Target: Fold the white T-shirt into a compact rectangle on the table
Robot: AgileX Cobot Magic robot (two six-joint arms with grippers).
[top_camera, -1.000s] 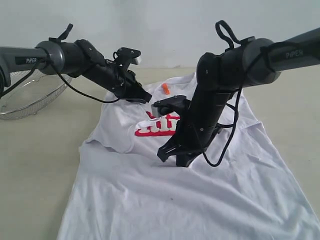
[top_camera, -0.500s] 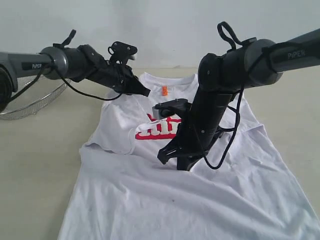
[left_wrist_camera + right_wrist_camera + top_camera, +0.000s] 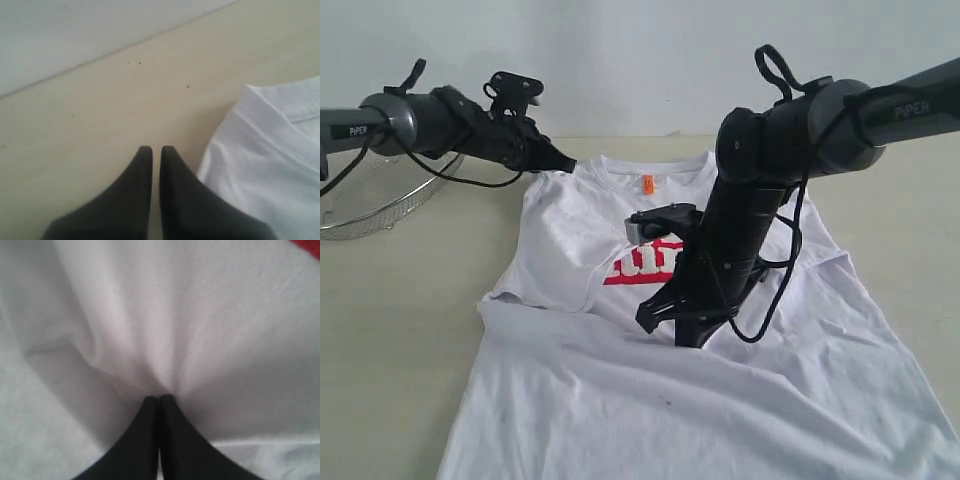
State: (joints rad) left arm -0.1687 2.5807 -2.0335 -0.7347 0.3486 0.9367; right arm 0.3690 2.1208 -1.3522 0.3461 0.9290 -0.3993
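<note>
Exterior view: mesh basket (image 3: pixel 370 205) L of white T-shirt (image 3: pixel 570 385), apart

The exterior view looks from the hem end of the white T-shirt (image 3: pixel 720 400), slightly above the table (image 3: pixel 400 320), toward the far wall (image 3: pixel 640 60). Each wrist view looks close down past its own tips. The left gripper (image 3: pixel 155 152) view shares the shirt's collar corner with the exterior view, and the right gripper (image 3: pixel 159 400) view shares the chest cloth.

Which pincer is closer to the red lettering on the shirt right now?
Right. The right pincer pinches the white T-shirt close beside the red lettering; the left pincer is shut off the shirt's shoulder, over bare table.
</note>
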